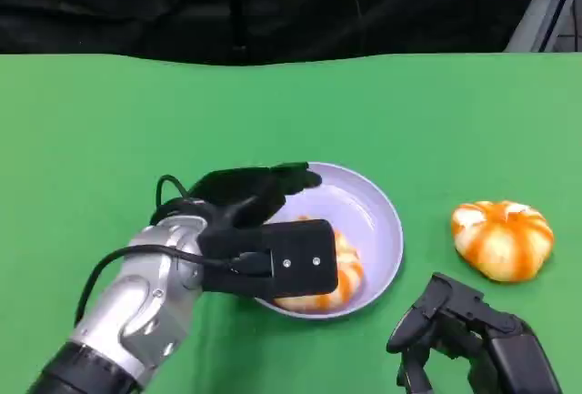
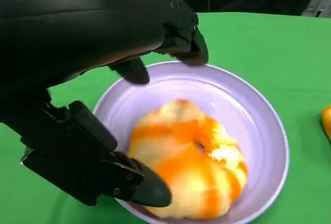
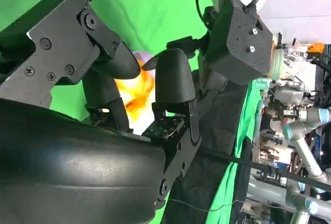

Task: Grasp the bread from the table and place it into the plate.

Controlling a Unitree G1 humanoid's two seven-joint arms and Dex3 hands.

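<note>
Left hand (image 1: 259, 230) hovers over the near-left rim of the lilac plate (image 1: 377, 207), fingers spread apart with nothing between them; the wrist camera shows them arched above and beside the bread (image 2: 189, 164), not closed on it. That bread, a glazed orange-and-cream bun, lies inside the plate, toward its near side, partly hidden by the hand from above. A second bun (image 1: 502, 237) of the same kind sits on the green table (image 1: 109, 130), well to the right of the plate, untouched. Right hand (image 1: 468, 335) is held above the table at the near right, fingers curled in, holding nothing. Reads as the release step, bread delivered. Next move likely calls for lifting the left hand straight up and clear without nudging the plate.
</note>
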